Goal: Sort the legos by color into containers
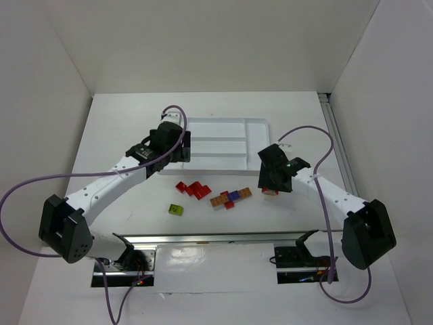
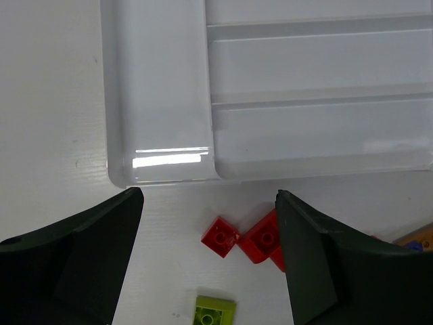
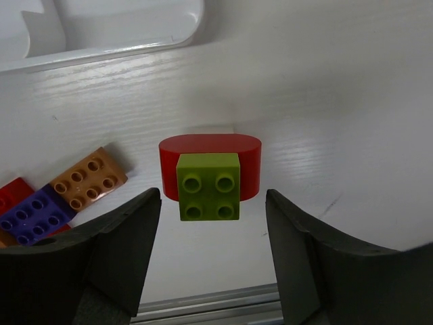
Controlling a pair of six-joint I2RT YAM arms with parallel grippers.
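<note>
the white tray [image 1: 223, 128] lies flat on the table [image 1: 122, 122], on the side far from the arm bases. the left wrist view shows one short section across its left end and long sections running off to the right behind low walls.

the left gripper [image 2: 208, 200] hangs over the tray's near left corner. its two dark fingers stand well apart and nothing is between them. just off the tray's near edge, below that corner, three red bricks [image 2: 220, 237] lie touching each other. a lime green brick [image 2: 215, 311] sits alone further out from the tray, apart from the red ones.

the right gripper [image 3: 211, 196] is off the tray's near right corner, low over the table. its fingers are apart, and between them lies a small lime green square brick [image 3: 209, 185] stacked on a red rounded piece [image 3: 210, 145]. a gap of bare table shows on each side, so neither finger touches the pair.

along the tray's near edge, between the red bricks and the right gripper, a loose cluster lies on the table: an orange-brown plate [image 3: 88, 177], a blue-purple plate [image 3: 34, 217] touching it, and a red brick [image 3: 13, 193] at the edge of the right wrist view. the overhead view shows this cluster [image 1: 231, 197] near the middle of the tray's long side, outside it. every brick in sight lies on the table on the tray's near side.
</note>
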